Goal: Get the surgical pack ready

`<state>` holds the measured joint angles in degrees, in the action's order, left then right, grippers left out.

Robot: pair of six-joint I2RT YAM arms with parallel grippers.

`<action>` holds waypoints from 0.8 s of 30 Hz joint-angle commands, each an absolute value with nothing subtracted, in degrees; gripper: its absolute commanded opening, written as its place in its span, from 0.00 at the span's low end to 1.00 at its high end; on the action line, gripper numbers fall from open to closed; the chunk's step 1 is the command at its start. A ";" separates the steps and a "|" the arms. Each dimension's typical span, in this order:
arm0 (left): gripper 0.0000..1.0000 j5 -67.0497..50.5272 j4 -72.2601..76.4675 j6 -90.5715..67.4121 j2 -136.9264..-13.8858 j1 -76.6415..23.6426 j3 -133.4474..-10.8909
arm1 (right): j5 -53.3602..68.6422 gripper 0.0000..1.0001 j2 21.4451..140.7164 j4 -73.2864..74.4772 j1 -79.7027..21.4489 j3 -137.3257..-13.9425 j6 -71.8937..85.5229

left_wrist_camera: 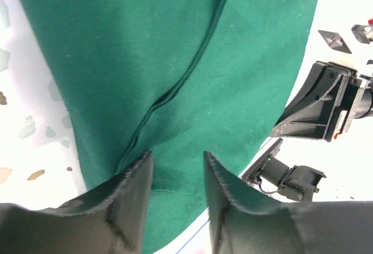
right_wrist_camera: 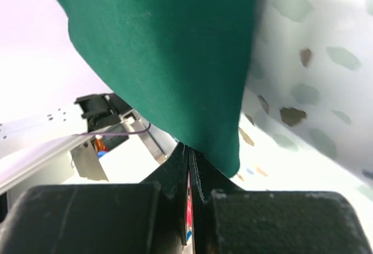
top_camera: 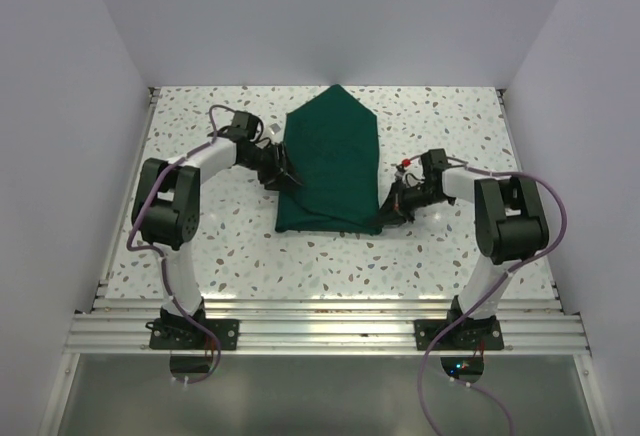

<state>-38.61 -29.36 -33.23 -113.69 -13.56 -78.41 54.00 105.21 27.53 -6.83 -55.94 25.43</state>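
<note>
**Green drape mid-table, near right corner pinched**

Reading my feeds from left to right. The left gripper [top_camera: 284, 170] sits at the left edge of the dark green matte fabric drape [top_camera: 330, 161]. The drape lies in the middle of the white speckled table [top_camera: 450, 121], between the two arms, and has a pointed far end and a straight near edge.

On the left wrist camera, the left gripper [left_wrist_camera: 178, 162] has its jaws about halfway apart, low over the drape [left_wrist_camera: 175, 62]. Green cloth shows in the gap, and a raised crease runs toward the left finger [left_wrist_camera: 131, 196]. I see nothing pinched between the fingers, and I cannot tell whether the tips press on the cloth.

Further right, the right gripper [top_camera: 392, 208] is at the drape's near right corner, which stands raised off the table. On its wrist camera, the right gripper [right_wrist_camera: 189, 154] has its jaws fully closed. The corner of the drape [right_wrist_camera: 163, 50] is caught at their tip, and the cloth spreads away above the table [right_wrist_camera: 326, 91]
</note>
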 commanded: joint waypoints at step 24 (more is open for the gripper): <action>0.40 -44.56 -10.81 -38.85 -131.91 -8.44 -98.00 | 45.96 0.00 133.32 17.84 -6.33 -98.35 37.00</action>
<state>-41.69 -14.24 -37.26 -130.13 -8.38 -96.01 45.47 132.03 20.67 -6.59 -95.48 35.83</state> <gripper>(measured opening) 0.397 0.007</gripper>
